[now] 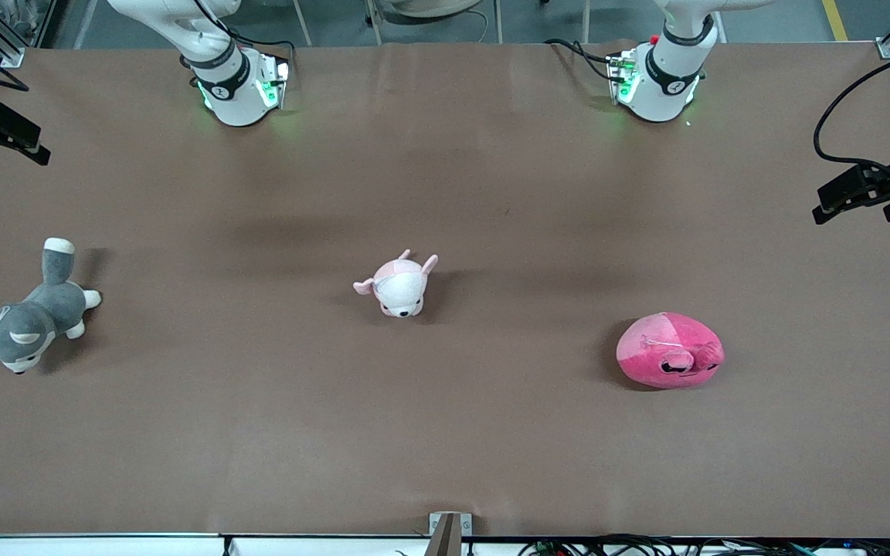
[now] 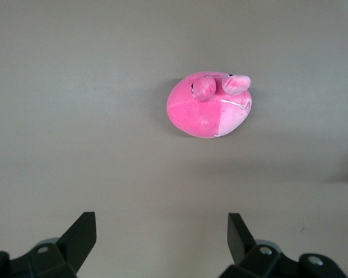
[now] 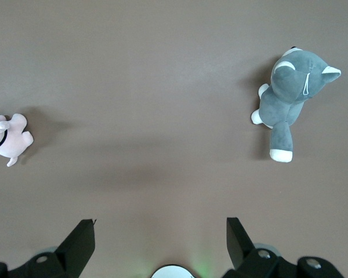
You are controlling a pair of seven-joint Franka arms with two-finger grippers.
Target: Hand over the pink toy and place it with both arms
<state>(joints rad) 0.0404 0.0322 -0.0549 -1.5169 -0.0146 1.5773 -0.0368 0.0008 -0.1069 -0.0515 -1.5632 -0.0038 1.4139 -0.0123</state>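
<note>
The pink toy (image 1: 669, 351) lies on the brown table toward the left arm's end, nearer the front camera than the left arm's base (image 1: 657, 81). It also shows in the left wrist view (image 2: 209, 107). My left gripper (image 2: 162, 231) is open and empty, high over bare table, apart from the toy. My right gripper (image 3: 161, 231) is open and empty, high over the table at the right arm's end. Both grippers show in the front view.
A pale pink-and-white puppy plush (image 1: 399, 286) sits mid-table, also in the right wrist view (image 3: 8, 136). A grey-and-white plush animal (image 1: 24, 320) lies at the right arm's end, also in the right wrist view (image 3: 290, 92). My black grippers overhang both table ends.
</note>
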